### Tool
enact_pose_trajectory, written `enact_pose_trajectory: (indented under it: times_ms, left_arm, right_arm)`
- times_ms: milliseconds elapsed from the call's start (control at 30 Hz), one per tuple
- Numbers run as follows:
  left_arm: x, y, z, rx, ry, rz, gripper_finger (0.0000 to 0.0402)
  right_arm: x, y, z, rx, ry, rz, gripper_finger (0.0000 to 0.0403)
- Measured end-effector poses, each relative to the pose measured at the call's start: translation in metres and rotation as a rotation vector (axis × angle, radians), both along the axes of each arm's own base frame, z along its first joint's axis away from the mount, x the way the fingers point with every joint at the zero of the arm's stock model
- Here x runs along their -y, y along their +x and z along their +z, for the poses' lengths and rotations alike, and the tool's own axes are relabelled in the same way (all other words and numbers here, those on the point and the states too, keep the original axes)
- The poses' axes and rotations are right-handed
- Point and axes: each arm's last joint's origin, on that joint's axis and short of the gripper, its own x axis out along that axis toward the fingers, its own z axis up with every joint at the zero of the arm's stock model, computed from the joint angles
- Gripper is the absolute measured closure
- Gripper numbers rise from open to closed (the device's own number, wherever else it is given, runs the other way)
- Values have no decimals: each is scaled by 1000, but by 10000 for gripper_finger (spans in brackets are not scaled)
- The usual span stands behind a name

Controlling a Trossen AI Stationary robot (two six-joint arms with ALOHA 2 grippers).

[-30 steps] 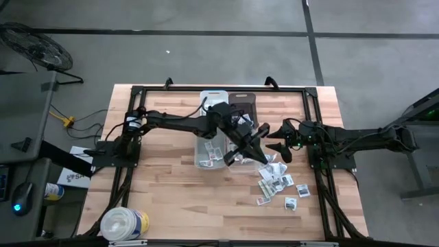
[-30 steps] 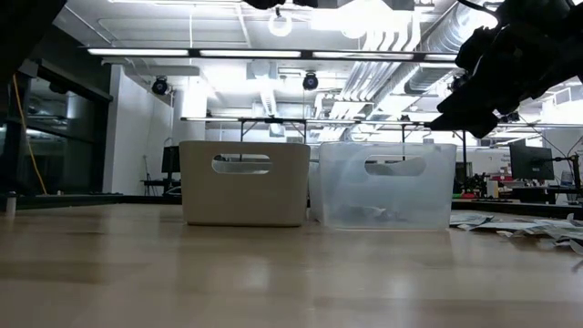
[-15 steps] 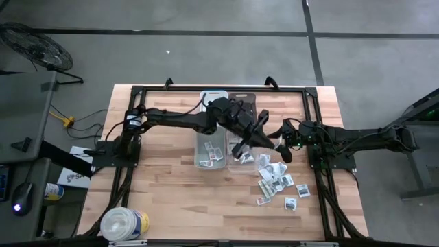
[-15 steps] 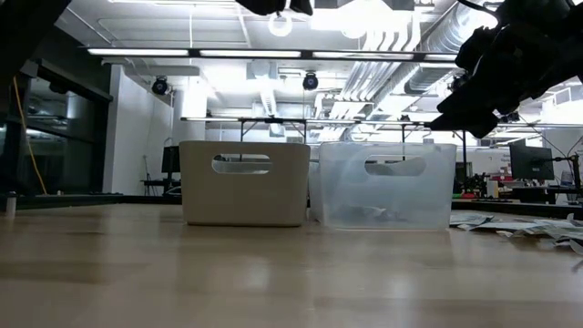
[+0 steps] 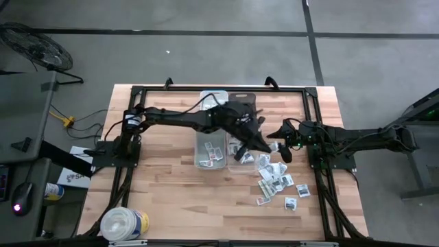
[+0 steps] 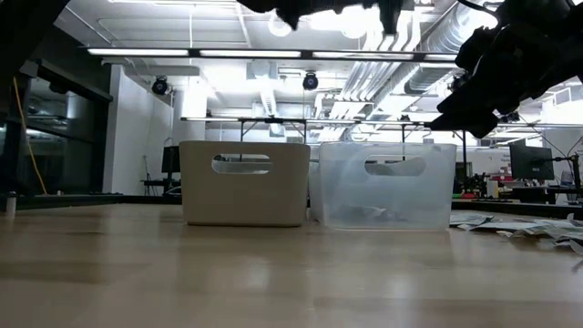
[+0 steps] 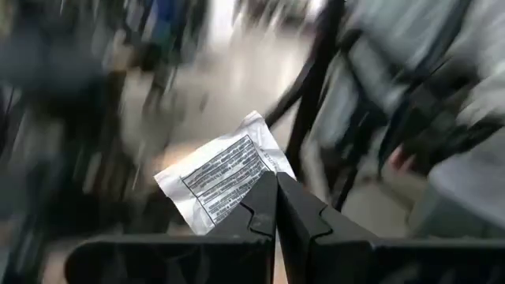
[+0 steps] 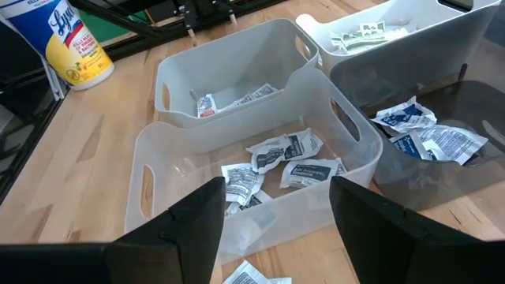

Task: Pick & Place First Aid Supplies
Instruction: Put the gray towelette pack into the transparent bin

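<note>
The left tool (image 7: 274, 207) is clamped on a white paper packet (image 7: 223, 179) with dark print, held in the air beside the bins. In the high view it hangs just right of the clear bin (image 5: 241, 154) near the surface's middle. The right tool (image 5: 282, 147) waits just beside that bin, its fingers (image 8: 379, 229) spread apart and empty. More packets (image 5: 276, 180) lie scattered on the wooden surface (image 5: 171, 199), and others rest inside the bins.
</note>
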Motion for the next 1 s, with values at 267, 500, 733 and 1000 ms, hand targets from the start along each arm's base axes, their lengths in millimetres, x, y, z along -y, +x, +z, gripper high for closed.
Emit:
enact_pose_trajectory:
  times_ms: [267, 500, 733, 1000]
  left_arm:
    - [-4, -16, -44, -495, 159, 268, 401]
    - [-1, -29, -62, -698, 397, 417, 401]
    - [2, -26, -73, -727, 441, 396, 401]
    - [2, -25, -83, -766, 444, 370, 385]
  right_arm:
    - [0, 0, 0, 0, 0, 0, 181]
    - [0, 0, 0, 0, 0, 0, 181]
    - [0, 0, 0, 0, 0, 0, 181]
    - [0, 0, 0, 0, 0, 0, 181]
